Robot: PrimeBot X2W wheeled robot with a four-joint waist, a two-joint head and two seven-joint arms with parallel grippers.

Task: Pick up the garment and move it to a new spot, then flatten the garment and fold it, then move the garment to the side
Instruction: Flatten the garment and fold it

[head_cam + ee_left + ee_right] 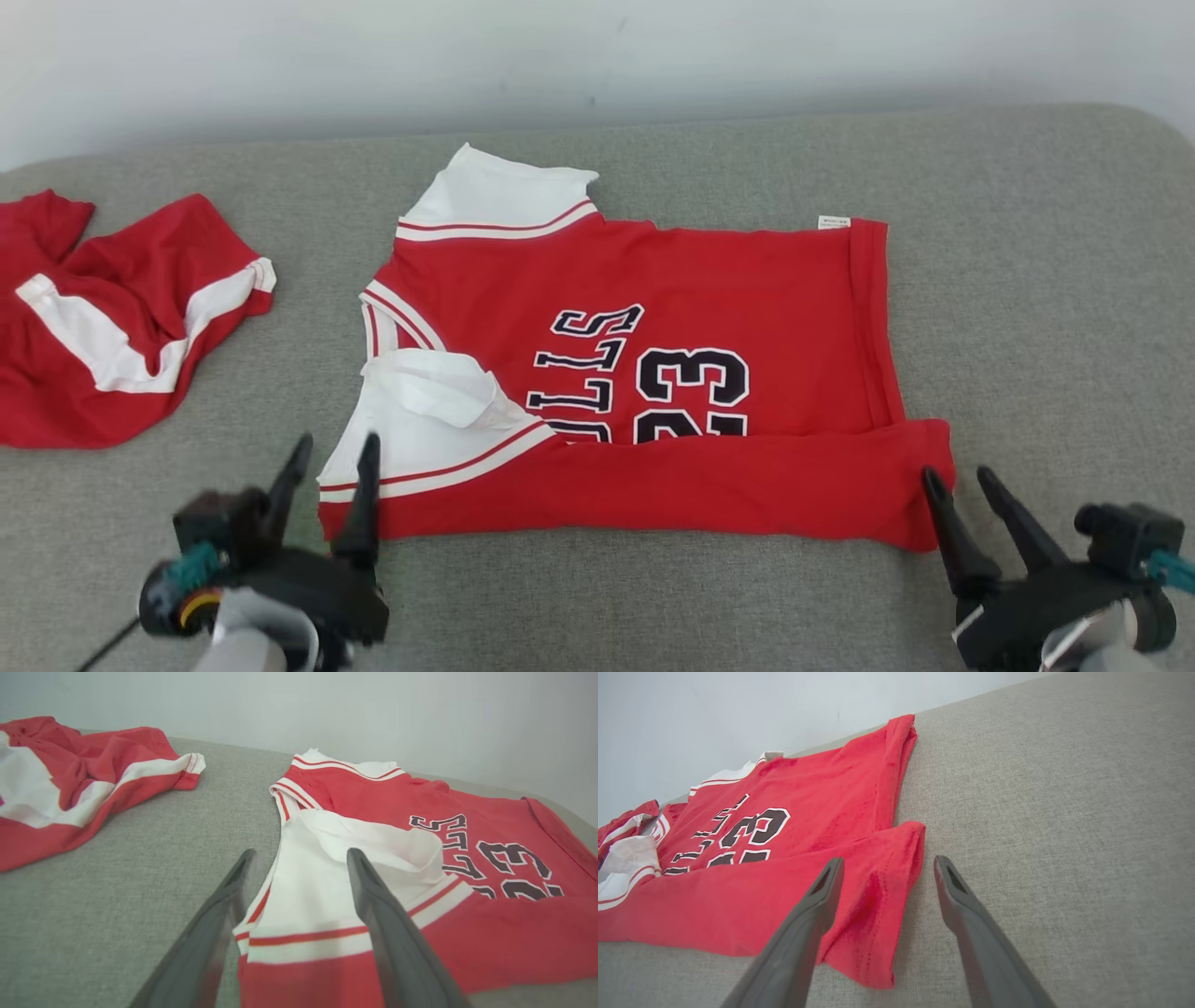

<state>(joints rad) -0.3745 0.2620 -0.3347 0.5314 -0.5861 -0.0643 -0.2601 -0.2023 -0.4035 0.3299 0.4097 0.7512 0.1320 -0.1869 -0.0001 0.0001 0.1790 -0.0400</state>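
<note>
The garment (700,280) is a red jersey with white shoulders and dark lettering, spread on the grey cushion, its near strip folded back over the front. My left gripper (336,441) stands open at the jersey's near left corner. In the left wrist view that gripper (300,854) has its fingers apart over the white striped shoulder of the garment (490,942). My right gripper (954,474) is open at the near right corner. In the right wrist view the gripper (889,861) straddles the folded hem end of the garment (808,788). The cloth lies slack, not lifted.
A second red and white garment (121,317) lies crumpled at the far left, also seen in the left wrist view (70,779). The grey cushion (1027,280) extends bare to the right of the jersey. A pale wall (597,56) bounds the back.
</note>
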